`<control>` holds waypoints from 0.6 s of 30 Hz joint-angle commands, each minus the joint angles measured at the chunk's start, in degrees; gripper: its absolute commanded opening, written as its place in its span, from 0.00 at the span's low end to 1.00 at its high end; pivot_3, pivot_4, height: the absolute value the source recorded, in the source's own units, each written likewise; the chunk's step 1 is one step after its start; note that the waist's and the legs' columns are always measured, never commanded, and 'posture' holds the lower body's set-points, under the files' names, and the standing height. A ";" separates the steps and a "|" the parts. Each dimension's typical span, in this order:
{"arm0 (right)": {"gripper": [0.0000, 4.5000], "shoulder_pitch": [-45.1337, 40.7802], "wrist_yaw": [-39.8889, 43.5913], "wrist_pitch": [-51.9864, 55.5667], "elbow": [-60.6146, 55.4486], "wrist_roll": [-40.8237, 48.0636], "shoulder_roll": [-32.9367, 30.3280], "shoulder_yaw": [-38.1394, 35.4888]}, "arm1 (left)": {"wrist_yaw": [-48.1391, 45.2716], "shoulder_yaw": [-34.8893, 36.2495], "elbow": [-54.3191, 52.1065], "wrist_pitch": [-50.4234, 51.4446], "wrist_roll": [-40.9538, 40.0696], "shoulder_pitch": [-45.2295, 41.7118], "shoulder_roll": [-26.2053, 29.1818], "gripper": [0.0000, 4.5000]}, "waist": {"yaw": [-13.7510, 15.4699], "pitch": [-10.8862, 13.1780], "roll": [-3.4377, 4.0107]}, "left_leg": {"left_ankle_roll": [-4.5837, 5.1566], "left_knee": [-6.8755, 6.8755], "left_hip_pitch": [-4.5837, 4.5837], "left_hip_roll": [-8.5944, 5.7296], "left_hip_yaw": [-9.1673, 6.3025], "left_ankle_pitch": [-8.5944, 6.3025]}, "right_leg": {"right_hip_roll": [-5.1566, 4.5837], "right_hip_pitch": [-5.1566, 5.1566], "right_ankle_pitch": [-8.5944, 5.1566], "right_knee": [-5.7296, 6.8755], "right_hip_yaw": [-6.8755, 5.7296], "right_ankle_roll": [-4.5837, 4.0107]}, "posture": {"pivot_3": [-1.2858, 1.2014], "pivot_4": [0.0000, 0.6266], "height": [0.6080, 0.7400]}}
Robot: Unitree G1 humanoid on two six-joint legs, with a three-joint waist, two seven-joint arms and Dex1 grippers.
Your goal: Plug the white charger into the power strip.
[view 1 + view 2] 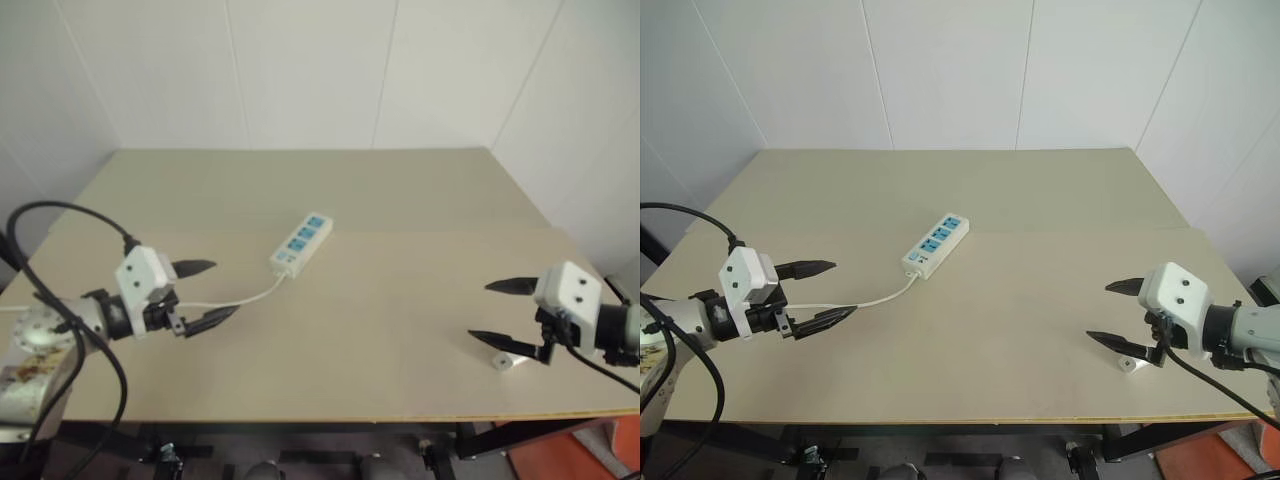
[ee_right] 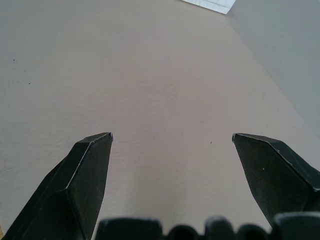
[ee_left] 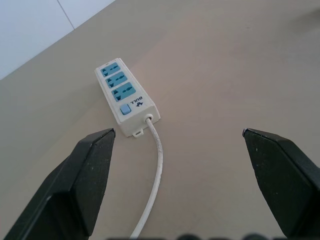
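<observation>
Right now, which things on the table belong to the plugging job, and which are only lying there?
For the job:
- white charger, near the table's front edge beside the open right gripper
- power strip, mid-table, sockets free
- open left gripper, above the strip's cord

Only there:
- table; no other loose things lie on it

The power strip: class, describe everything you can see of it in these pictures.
The power strip is a long white bar that looks like plastic, lying flat near the middle of the table. Its top carries three blue sockets in a row, then a blue button and dark lettering. A thin white cord leaves that end. Nothing is plugged in, and only the table touches it.
</observation>
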 commanded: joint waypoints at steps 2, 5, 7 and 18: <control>1.00 -0.48 -0.44 -1.21 -1.19 -0.02 -0.78 -2.33 | 0.45 0.51 -1.02 -0.73 -0.06 -0.60 0.42 0.99 | 0.00 0.00 0.00 | 0.00 0.00 0.00 0.00 0.00 0.00 | 0.00 0.00 0.00 0.00 0.00 0.00 | 0.52 0.24 1.00; 1.00 -0.62 -0.52 -1.27 -1.13 -0.03 -0.75 -2.21 | 0.55 0.58 -1.18 -0.69 -0.08 -0.40 0.49 0.99 | 0.00 0.00 0.00 | 0.00 0.00 0.00 0.00 0.00 0.00 | 0.00 0.00 0.00 0.00 0.00 0.00 | 0.52 0.24 1.00; 1.00 -0.89 -0.58 -1.42 -0.93 -0.14 -0.70 -1.83 | 0.56 0.54 -1.20 -0.66 -0.12 -0.41 0.54 0.99 | 0.00 0.00 0.00 | 0.00 0.00 0.00 0.00 0.00 0.00 | 0.00 0.00 0.00 0.00 0.00 0.00 | 0.52 0.24 1.00; 1.00 -2.96 -2.99 -1.57 -0.86 -0.72 0.58 0.05 | 7.55 -5.89 3.74 -0.49 6.07 -7.27 -3.09 0.99 | 0.11 0.00 -0.01 | 0.00 0.03 0.05 -0.02 -0.01 0.00 | 0.00 0.07 0.01 0.02 0.00 0.00 | 0.52 0.24 1.00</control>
